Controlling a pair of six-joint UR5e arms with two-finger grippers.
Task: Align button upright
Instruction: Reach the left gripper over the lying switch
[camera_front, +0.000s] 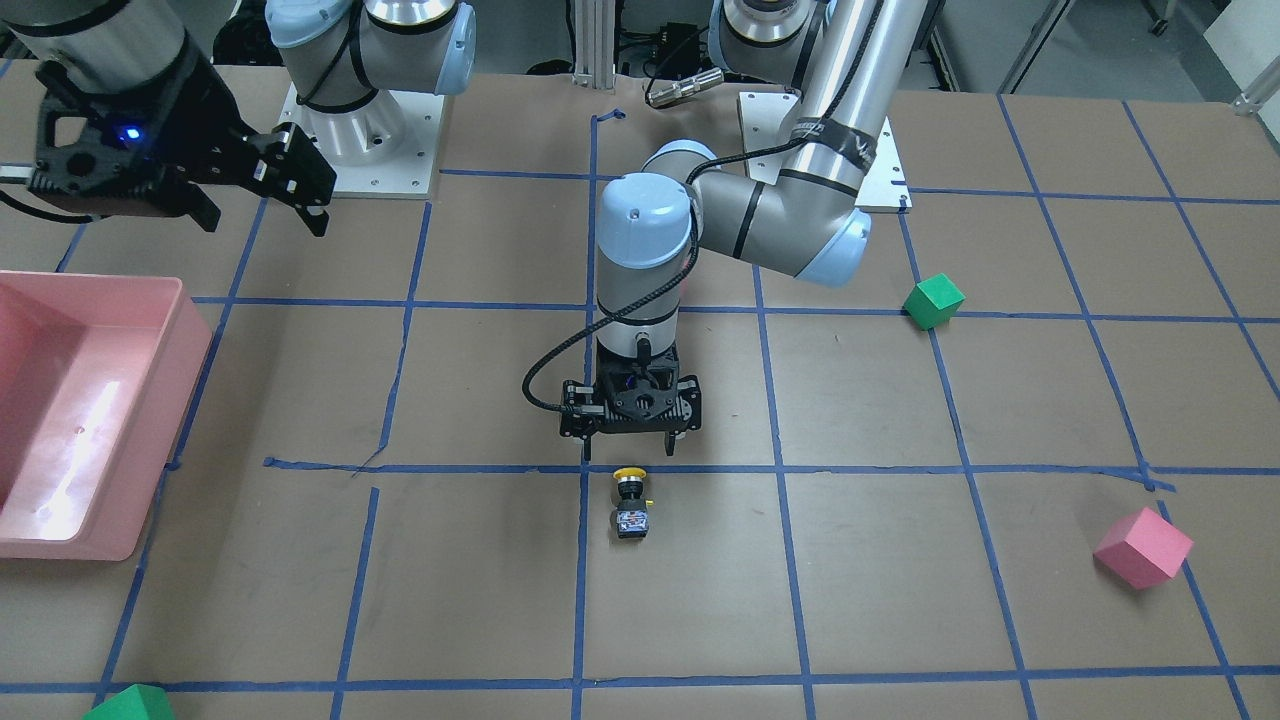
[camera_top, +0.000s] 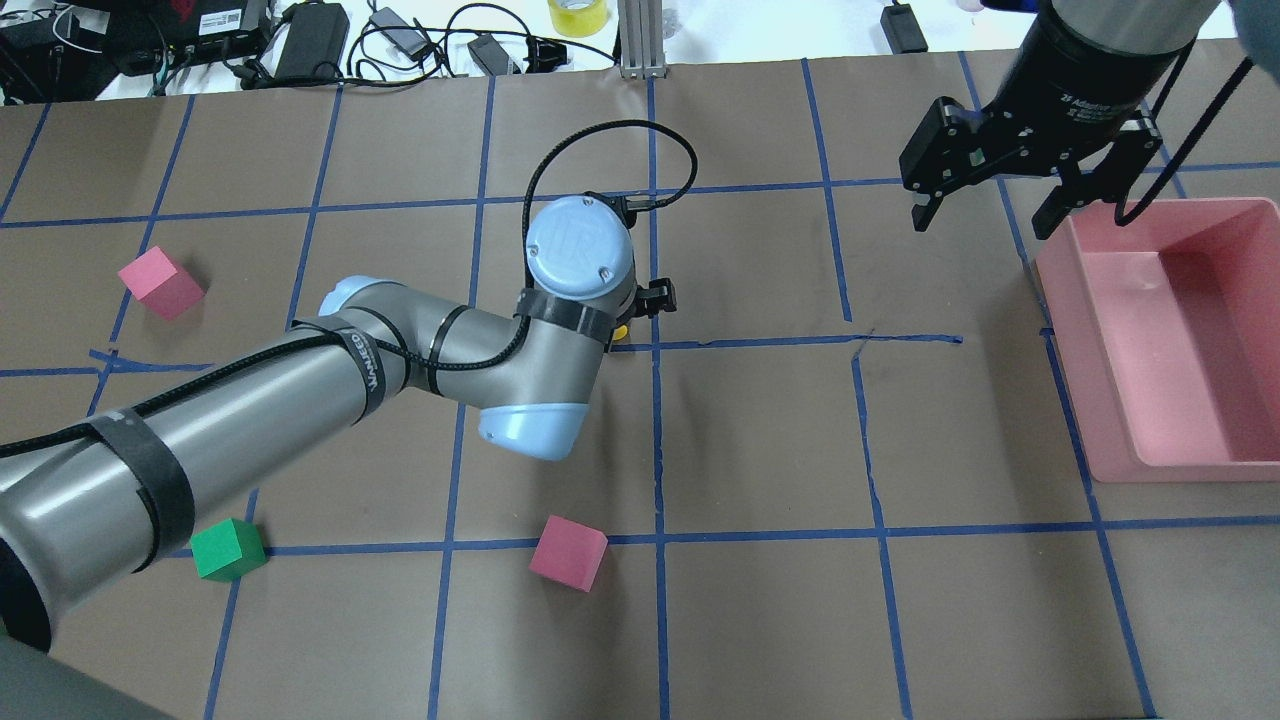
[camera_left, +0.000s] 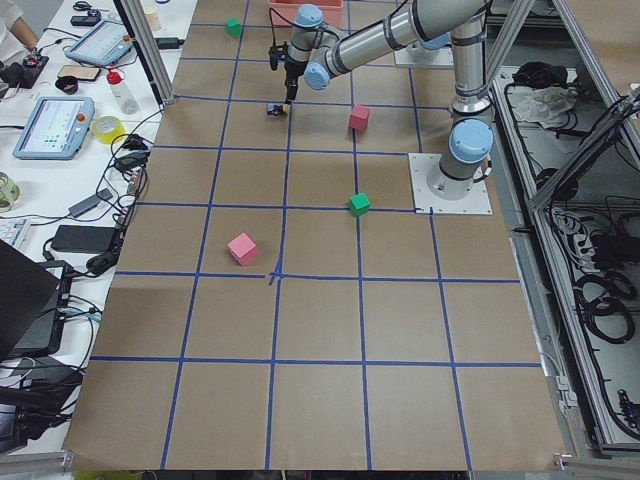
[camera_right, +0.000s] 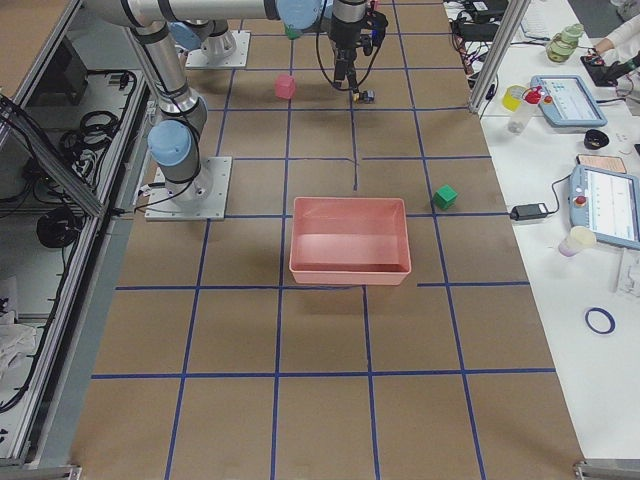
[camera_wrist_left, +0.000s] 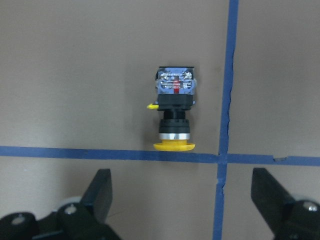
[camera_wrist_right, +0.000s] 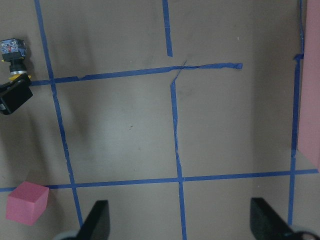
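Note:
The button (camera_front: 630, 500) lies on its side on the table, its yellow cap on a blue tape line and pointing toward the robot, its grey-black block pointing away. In the left wrist view the button (camera_wrist_left: 175, 110) lies just ahead of the fingers. My left gripper (camera_front: 628, 450) points down, open and empty, just behind the cap and above the table. In the overhead view only a yellow sliver of the button (camera_top: 621, 332) shows under the left wrist. My right gripper (camera_top: 982, 222) is open and empty, held high beside the pink bin.
A pink bin (camera_top: 1100, 400) stands on the robot's right side. Foam cubes lie about: pink (camera_top: 160, 283), green (camera_top: 227, 549) and pink (camera_top: 568, 553) in the overhead view, and another green one (camera_front: 130, 705) at the front view's near edge. Blue tape lines grid the table.

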